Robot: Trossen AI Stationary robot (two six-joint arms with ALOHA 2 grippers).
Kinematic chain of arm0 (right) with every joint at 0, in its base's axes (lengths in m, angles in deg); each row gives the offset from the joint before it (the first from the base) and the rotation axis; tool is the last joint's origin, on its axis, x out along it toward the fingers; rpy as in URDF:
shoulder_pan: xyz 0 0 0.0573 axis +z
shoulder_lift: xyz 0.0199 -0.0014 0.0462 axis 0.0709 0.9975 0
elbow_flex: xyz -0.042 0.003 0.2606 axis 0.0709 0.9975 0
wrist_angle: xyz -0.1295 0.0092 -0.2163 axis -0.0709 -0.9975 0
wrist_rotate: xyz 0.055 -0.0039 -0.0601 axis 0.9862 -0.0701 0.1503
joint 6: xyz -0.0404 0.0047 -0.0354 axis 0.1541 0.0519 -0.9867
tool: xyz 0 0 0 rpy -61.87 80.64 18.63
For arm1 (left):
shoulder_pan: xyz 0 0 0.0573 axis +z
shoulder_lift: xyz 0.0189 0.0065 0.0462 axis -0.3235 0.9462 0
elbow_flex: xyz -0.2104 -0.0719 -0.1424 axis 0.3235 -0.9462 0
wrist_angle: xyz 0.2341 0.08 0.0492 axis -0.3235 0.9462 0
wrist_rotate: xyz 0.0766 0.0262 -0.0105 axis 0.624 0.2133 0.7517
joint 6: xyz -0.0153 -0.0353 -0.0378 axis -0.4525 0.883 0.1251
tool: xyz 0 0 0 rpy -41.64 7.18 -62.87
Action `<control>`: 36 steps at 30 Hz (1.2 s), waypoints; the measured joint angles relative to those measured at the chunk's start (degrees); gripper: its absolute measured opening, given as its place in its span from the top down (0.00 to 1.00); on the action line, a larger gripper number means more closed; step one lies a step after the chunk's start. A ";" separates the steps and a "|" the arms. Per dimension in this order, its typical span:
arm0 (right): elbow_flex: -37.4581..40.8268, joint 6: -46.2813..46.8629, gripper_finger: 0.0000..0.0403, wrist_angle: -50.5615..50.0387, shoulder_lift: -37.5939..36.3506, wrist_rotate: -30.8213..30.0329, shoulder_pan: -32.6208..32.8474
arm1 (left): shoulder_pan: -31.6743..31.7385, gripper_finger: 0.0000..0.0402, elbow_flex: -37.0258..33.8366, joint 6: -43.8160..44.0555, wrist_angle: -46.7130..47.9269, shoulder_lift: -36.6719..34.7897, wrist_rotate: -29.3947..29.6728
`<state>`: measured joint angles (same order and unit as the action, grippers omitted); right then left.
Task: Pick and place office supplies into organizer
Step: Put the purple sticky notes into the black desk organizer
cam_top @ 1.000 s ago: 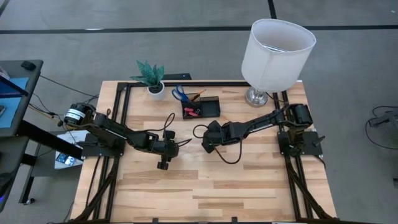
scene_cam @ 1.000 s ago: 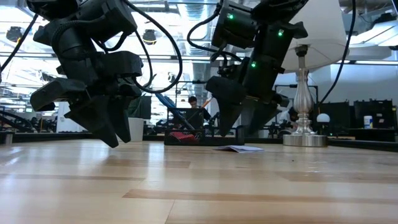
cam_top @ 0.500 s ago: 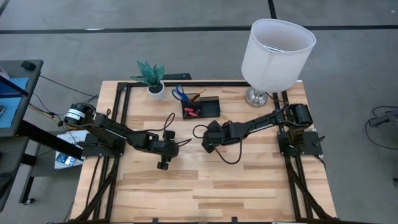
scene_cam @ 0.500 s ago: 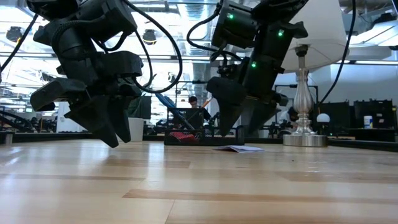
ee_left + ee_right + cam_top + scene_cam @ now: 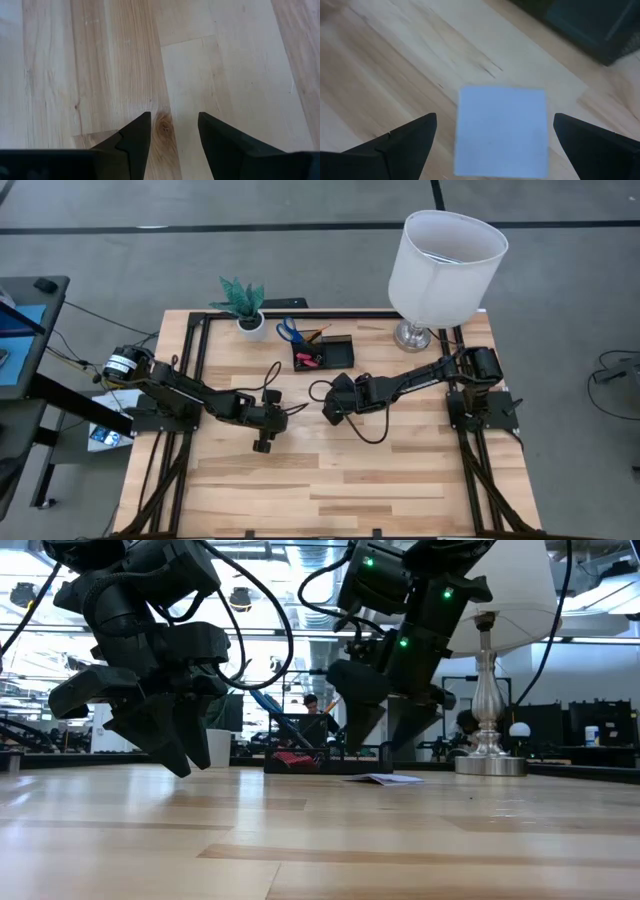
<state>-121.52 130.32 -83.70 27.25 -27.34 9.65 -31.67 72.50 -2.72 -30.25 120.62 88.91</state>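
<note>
The left gripper [image 5: 262, 445] hangs with jaws parted and empty over bare wood left of centre. Scissors [image 5: 288, 331] and small pink pieces already sit in the organizer [image 5: 323, 353] at the far edge. Just near of it, the note pad [image 5: 501, 131] lies flat on the table, unpicked, between the spread, empty fingers of the right gripper [image 5: 329, 412].

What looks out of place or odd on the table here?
Only the note pad lies loose on the table beside the organizer, under the open right gripper. Nothing spilled or damaged shows.
</note>
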 joint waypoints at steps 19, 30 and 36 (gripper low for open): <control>0.00 -4.62 0.01 6.42 0.00 3.56 0.88 | 0.02 0.61 0.00 0.02 0.00 0.00 0.00; 0.31 -2.05 0.01 3.20 0.00 1.60 0.66 | 0.02 0.61 0.00 0.04 0.00 0.00 0.00; 2.30 -0.81 0.01 3.37 0.00 1.53 0.56 | 0.02 0.61 0.00 0.04 0.00 0.00 -0.02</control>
<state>-119.22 129.51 -80.33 27.25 -25.81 10.21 -31.65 72.50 -2.68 -30.25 120.62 88.90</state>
